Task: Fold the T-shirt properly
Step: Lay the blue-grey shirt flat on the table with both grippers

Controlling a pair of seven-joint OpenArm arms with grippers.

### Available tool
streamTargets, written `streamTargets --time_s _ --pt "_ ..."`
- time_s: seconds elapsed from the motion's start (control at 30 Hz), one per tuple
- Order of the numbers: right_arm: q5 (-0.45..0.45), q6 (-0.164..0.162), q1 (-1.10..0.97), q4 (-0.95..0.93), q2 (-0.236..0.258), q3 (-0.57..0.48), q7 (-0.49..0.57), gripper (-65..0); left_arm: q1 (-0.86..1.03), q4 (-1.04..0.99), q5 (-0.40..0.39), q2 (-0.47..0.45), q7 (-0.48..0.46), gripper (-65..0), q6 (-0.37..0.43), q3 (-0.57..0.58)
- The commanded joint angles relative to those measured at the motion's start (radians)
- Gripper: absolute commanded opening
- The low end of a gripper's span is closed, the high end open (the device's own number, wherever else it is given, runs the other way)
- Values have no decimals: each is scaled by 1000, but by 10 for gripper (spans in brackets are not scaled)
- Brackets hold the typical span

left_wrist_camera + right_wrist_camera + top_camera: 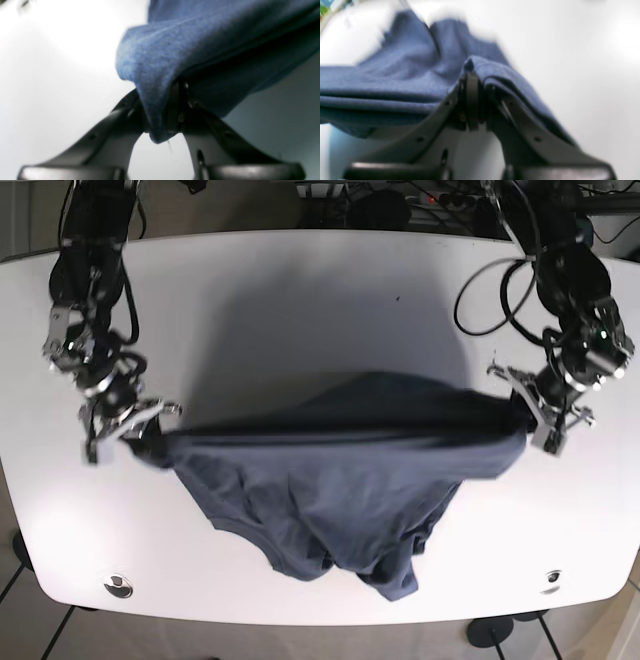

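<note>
Between both hands (150,442) (522,417), T-shirt (340,480) hangs stretched.

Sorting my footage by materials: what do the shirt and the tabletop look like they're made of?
T-shirt: looks like soft knit cotton jersey, heathered blue and matte; it drapes and wrinkles while hanging between the jaws. Table: seemingly a smooth, hard white laminate or painted board; slight glare, no grain visible.

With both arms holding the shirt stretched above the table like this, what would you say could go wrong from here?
1. The left hand pinches only a small tip of the blue cotton T-shirt, so it might slip out.
2. The lower part of the shirt hangs bunched and twisted on the white table, so laying it down could trap wrinkles.
3. The right hand grips a thin fold, which may drag unevenly.
</note>
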Motion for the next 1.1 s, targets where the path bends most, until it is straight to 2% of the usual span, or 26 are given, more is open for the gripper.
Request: streamTargets --time_s 0.03,0.1,0.17,0.43,0.5,0.53,0.6,0.63,0.7,0.73,0.77,0.87,0.93,1.1 --pt "-20 -21 -68 48 -6 46 49 -629 59 26 23 -20 -12 -626 14 -40" --pt "-22 -19 -152 81 -48 76 49 -629 122 28 23 -20 -12 -626 14 -75" --pt "-22 -19 -221 114 -68 83 49 -629 177 28 23 -20 -10 -626 14 -106" --pt "-14 -19 -396 149 -75 80 49 -628 311 21 24 -80 -10 -626 14 -147" --pt "-16 -19 -430 149 -109 79 43 -621 311 21 31 -81 -10 -626 14 -149" --pt "-17 -19 -445 150 -117 79 43 -601 311 21 31 -92 -10 -626 14 -149" --pt "-17 -19 -485 178 -129 79 43 -430 308 20 31 -107 -10 -626 14 -149" --pt "-17 -19 -500 196 -137 79 45 -293 306 20 31 -107 -10 -626 14 -149" --pt "-16 -19 -502 212 -129 80 49 -154 306 20 31 -109 -10 -626 14 -149" --pt "-16 -19 -491 212 -128 82 49 -113 306 21 31 -109 -10 -626 14 -147" --pt "-20 -19 -453 212 -125 82 45 -87 306 21 31 -109 -10 -626 14 -147" --pt "-22 -19 -339 175 -94 56 28 -86 306 24 31 -109 -10 -626 14 -147" --pt "-22 -19 -212 109 -74 5 -35 -84 306 24 31 -107 -10 -626 14 -147" --pt "-22 -19 24 -170 -63 -141 -69 -87 306 28 31 -107 -10 -626 14 -147"
